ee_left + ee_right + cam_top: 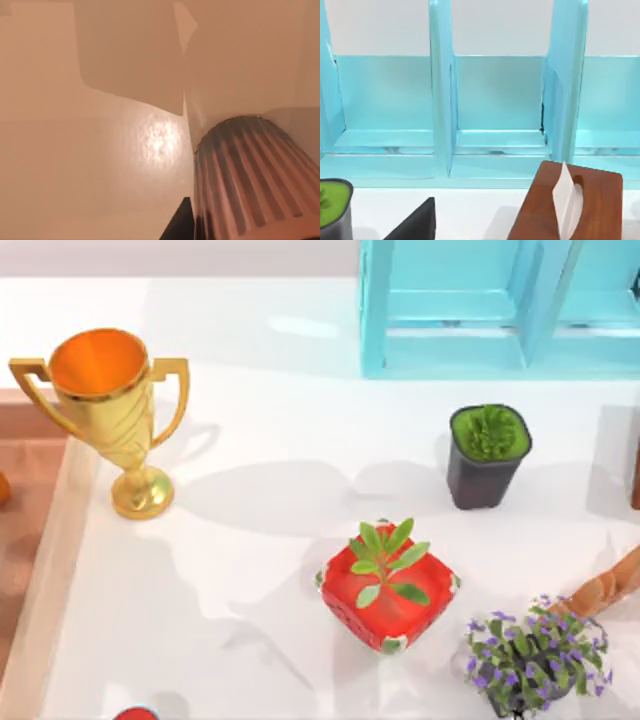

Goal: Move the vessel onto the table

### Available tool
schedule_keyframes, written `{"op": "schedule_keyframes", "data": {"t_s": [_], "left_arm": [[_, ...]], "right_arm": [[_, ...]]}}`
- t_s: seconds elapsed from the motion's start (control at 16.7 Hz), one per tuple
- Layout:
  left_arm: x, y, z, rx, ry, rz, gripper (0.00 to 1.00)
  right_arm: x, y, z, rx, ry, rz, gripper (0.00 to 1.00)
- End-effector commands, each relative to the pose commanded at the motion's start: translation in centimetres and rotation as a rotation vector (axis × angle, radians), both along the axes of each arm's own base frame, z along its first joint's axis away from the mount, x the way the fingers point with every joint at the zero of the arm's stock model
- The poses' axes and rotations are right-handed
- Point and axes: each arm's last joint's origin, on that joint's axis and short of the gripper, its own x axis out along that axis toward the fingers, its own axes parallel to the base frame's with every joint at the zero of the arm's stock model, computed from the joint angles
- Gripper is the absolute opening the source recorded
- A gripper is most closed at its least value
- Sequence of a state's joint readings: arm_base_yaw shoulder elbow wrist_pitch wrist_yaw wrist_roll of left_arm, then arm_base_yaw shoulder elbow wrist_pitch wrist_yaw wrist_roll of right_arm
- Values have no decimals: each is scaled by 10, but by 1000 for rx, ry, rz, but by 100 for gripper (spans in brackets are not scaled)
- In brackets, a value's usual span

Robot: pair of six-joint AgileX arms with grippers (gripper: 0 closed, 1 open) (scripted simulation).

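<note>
Presently the white counter point(260, 570) is carrying a gold trophy point(110, 410) near its left edge, beside a reddish wooden surface point(25, 490). The vessel point(250, 185) is sitting close to the left wrist camera, ribbed end showing, over a glossy pale surface; contact cannot be told. Whether the left gripper point(182, 227) is clenching the vessel cannot be told either. Releasing it high or tilted is risking a roll toward the trophy or off the edge. The right gripper point(415, 222) is idling, facing the blue shelf point(495, 100).
</note>
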State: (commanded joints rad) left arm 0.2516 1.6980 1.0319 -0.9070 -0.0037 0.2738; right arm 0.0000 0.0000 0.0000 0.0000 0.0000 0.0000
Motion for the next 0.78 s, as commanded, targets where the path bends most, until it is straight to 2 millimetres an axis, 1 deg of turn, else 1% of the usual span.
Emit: {"op": "schedule_keyframes", "data": {"t_s": [0.3, 0.48, 0.66, 0.78], "left_arm": [[0, 0, 0, 0, 0, 0, 0], [1, 3, 4, 5, -10, 21, 0], [13, 14, 24, 32, -81, 129, 0], [20, 13, 43, 42, -131, 185, 0]], "right_arm": [[0, 0, 0, 0, 0, 0, 100], [0, 0, 0, 0, 0, 0, 100], [0, 0, 0, 0, 0, 0, 100], [0, 0, 0, 0, 0, 0, 100]]}}
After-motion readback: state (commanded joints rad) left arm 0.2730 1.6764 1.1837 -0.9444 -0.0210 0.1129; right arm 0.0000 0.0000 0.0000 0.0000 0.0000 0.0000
